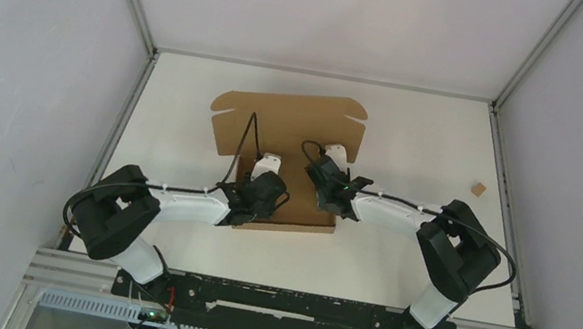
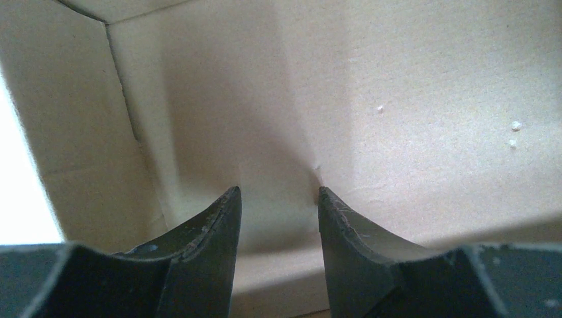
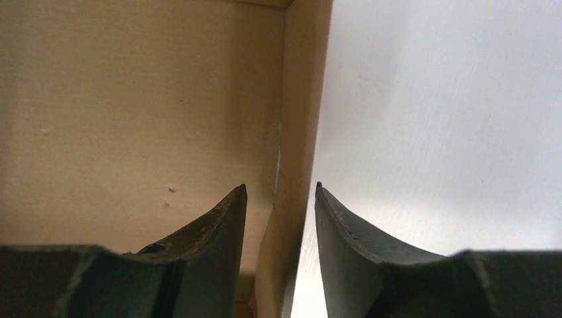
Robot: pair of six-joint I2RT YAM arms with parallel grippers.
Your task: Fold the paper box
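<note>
light, stiff paper box (image 1: 291, 119), likely bending only at its creases. left gripper (image 2: 278, 192) is half open and empty; right gripper (image 3: 280, 189), half open, straddles the right wall (image 3: 301, 99), not yet clamped on it.

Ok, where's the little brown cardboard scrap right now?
In the top view the cardboard scrap lies on the right side of the table, close to its right edge, well clear of the paper box.
</note>
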